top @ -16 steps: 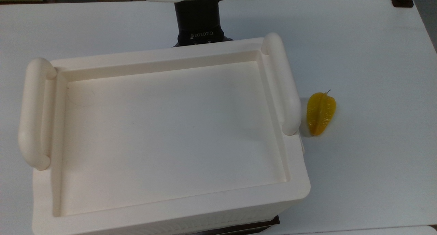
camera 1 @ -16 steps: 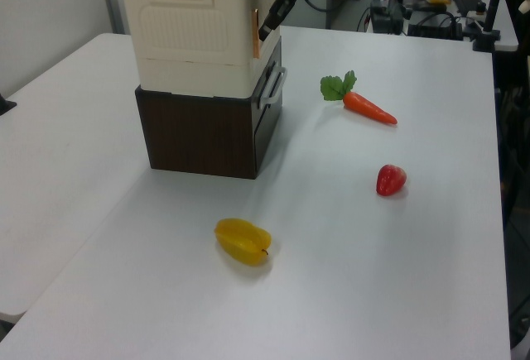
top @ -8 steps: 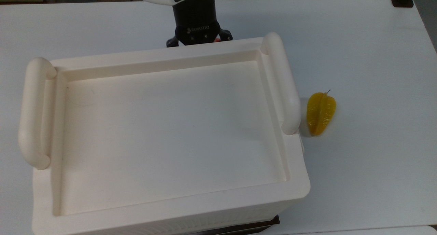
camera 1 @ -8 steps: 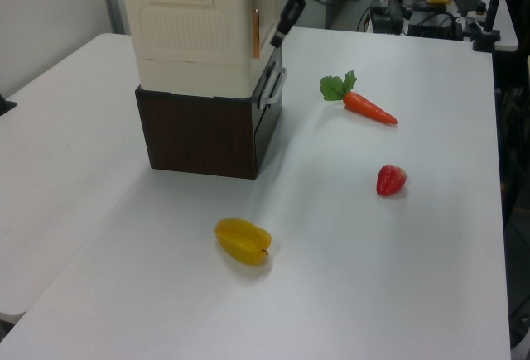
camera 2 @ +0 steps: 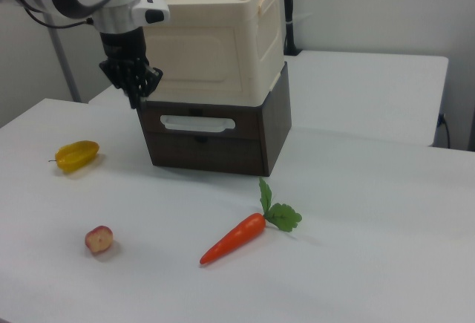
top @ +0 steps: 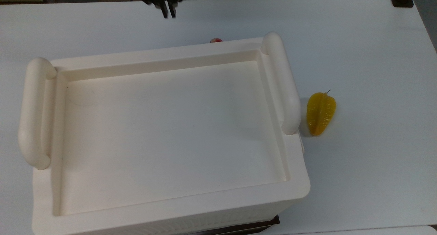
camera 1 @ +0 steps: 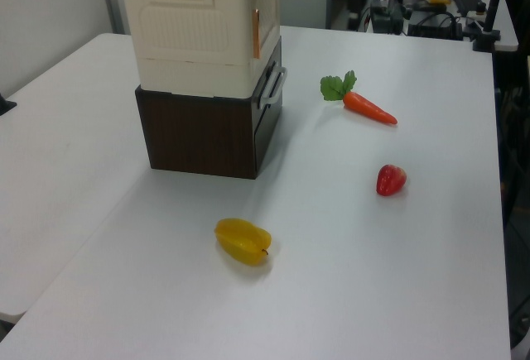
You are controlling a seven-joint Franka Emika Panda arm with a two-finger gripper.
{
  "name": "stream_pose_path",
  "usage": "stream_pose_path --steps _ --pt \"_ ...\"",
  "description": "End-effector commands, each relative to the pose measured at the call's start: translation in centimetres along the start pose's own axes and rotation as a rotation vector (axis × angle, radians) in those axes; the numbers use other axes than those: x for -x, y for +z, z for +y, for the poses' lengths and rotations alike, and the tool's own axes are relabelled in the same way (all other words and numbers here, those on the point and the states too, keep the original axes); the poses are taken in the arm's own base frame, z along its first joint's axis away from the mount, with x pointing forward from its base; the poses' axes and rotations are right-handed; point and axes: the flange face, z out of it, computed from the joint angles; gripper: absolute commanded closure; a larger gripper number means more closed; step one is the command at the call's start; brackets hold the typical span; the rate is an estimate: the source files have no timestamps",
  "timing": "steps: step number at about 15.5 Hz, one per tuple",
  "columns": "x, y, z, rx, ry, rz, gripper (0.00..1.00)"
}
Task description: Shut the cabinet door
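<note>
Overhead, the cabinet (top: pixel 164 136) lay as a large cream box with a recessed top and a rounded tube handle at each end, standing on the white table (top: pixel 368 50). In the right view it sat on top of a dark brown wooden drawer unit (camera 2: pixel 215 141) fitted with a pale bar handle. The cabinet door (camera 2: pixel 194 59) was the flat cream panel on the face turned to the right view's camera, and it lay flush with the box, shut. In the left view the same door (camera 1: pixel 267 22) showed edge-on at the cabinet's right side, with a brown strip along its near edge.

The gripper (camera 2: pixel 135 89) hung in front of the door's left edge in the right view, pointing down, level with the seam between the cream box and the drawer unit; whether it touched the door could not be told. Its dark fingers (camera 2: pixel 132 94) were drawn together, grasping nothing. In the top view the gripper (top: pixel 167 10) reached down from the frame's upper edge, over bare table and apart from the cabinet's far rim.

A yellow starfruit (top: pixel 320 113) lay on the table just beside the cabinet on the top view's right. A carrot (camera 2: pixel 241 237) with green leaves and a strawberry (camera 2: pixel 98 239) lay farther out in front of the drawer unit.
</note>
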Motion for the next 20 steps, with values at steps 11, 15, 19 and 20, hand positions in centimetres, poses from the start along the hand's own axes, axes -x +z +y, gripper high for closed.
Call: stream_pose_path --steps 11,15,19,20 --pt "8.0 -1.5 4.4 0.069 0.062 -0.094 0.00" --pt "8.0 -1.6 4.6 0.074 0.087 -0.101 0.00" --pt "8.1 -1.5 5.0 0.073 0.104 -0.106 0.00" --pt "8.2 -1.4 5.0 0.072 0.105 -0.116 0.00"
